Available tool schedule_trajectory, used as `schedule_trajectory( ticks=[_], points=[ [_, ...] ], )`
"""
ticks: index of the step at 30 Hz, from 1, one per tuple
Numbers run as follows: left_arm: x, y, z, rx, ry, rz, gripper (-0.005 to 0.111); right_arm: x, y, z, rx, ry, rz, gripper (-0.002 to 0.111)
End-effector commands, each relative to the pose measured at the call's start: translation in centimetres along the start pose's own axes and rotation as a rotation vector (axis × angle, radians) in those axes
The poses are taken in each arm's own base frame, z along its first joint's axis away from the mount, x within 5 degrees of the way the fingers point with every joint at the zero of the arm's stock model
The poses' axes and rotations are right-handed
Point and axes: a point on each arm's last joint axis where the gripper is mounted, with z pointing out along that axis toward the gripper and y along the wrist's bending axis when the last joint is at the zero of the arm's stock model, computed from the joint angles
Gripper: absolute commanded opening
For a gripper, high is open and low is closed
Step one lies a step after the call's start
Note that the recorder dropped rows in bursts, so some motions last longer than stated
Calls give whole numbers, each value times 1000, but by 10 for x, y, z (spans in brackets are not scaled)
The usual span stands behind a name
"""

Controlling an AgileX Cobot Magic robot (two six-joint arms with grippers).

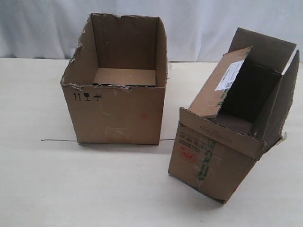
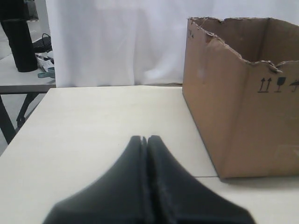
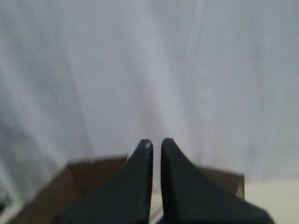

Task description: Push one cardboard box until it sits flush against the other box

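The narrower carton (image 1: 213, 161) with upright flaps and a white label (image 1: 229, 75) stands at the right, turned at an angle. A small gap separates it from the wider ragged-rimmed carton (image 1: 116, 113), which stands left of centre. Neither gripper shows in the exterior view. In the left wrist view my left gripper (image 2: 145, 137) is shut and empty, well above the table, with the wider carton (image 2: 247, 121) beside it and apart. My right gripper (image 3: 156, 142) has only a thin slit between its fingers and holds nothing. Blurred brown cardboard (image 3: 79, 179) lies below it.
The pale table (image 1: 47, 189) stretches in front of both cartons. A thin dark line (image 1: 59, 140) runs along the table at the wider carton's base. A white curtain (image 1: 213, 23) hangs behind. The table's edge (image 2: 28, 109) and a dark stand (image 2: 21, 42) show beyond my left gripper.
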Motion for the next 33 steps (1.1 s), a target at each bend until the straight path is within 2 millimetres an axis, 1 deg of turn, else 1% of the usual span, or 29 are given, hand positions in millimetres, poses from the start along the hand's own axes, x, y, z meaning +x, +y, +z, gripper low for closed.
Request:
schedule_trajectory(
  ticks=[1, 3, 4, 5, 6, 7, 9, 11, 12, 14, 16, 18, 19, 20, 22, 25, 26, 29, 31, 33],
  points=[
    [0, 0, 0, 4, -5, -1, 0, 10, -20, 58, 168, 709, -62, 5],
    [0, 0, 0, 4, -5, -1, 0, 4, -34, 70, 335, 912, -59, 5],
    [0, 0, 0, 4, -5, -1, 0, -5, -33, 72, 356, 958, -47, 5],
    [0, 0, 0, 4, -5, -1, 0, -13, -30, 83, 306, 974, -62, 5],
    [0, 0, 0, 4, -5, -1, 0, -19, -22, 92, 211, 968, -54, 5],
    [0, 0, 0, 4, -5, -1, 0, -23, -12, 95, 112, 948, -12, 5],
    [0, 0, 0, 4, -5, -1, 0, -34, 19, 96, -147, 894, 105, 5],
    [0, 0, 0, 4, -5, -1, 0, -35, 40, 92, -268, 900, 136, 5],
    [0, 0, 0, 4, -5, -1, 0, -32, 50, 90, -296, 929, 133, 5],
    [0, 0, 0, 4, -5, -1, 0, -23, 68, 84, -324, 995, 118, 5],
    [0, 0, 0, 4, -5, -1, 0, -11, 95, 77, -391, 1083, 66, 5],
    [0, 0, 0, 4, -5, -1, 0, 4, 118, 72, -419, 1162, 6, 5],
    [0, 0, 0, 4, -5, -1, 0, 13, 130, 69, -413, 1202, -35, 5],
    [0, 0, 0, 4, -5, -1, 0, 21, 136, 71, -380, 1218, -79, 5],
    [0, 0, 0, 4, -5, -1, 0, 44, 161, 69, -358, 1246, -206, 5],
    [0, 0, 0, 4, -11, -1, 0, 75, 184, 73, -266, 1245, -352, 5],
    [0, 0, 0, 4, -11, -1, 0, 83, 189, 74, -244, 1243, -400, 5],
    [0, 0, 0, 4, -11, -1, 0, 108, 195, 89, -137, 1223, -500, 5],
    [0, 0, 0, 4, -11, -1, 0, 125, 194, 96, -91, 1223, -579, 5],
    [0, 0, 0, 4, -11, -1, 0, 140, 188, 101, -49, 1244, -629, 5]
  ],
)
